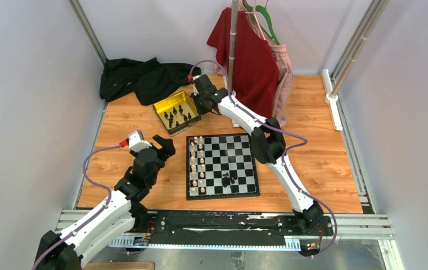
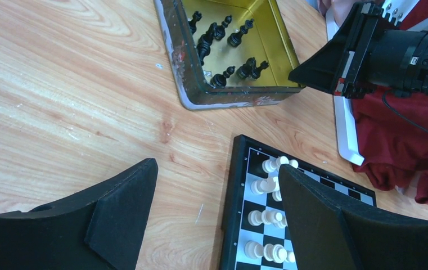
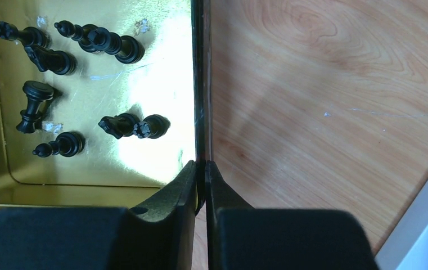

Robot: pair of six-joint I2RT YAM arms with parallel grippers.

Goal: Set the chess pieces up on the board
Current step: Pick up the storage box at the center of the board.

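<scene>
Left gripper [image 2: 217,169] spread wide, holding nothing; board [image 2: 235,185] with cream-white pieces [image 2: 265,216] beneath its right finger. Beyond, right gripper [image 3: 203,166] clamped on tray [image 3: 199,84] wall; black pieces [image 3: 116,48] lie inside, left of it.

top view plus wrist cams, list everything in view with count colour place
board: one, black-and-white, table centre
white chess pieces: two files, cream, board's left side
tray: one, yellow-gold, beyond board's left corner
black chess pieces: small cluster on board's near edge; several more in tray
cloth: one, black, far left corner
red garment: one, hanging at back
pink garment: one, beside it
table: one, wood
left hand: open, left of board
right hand: shut on tray wall
</scene>
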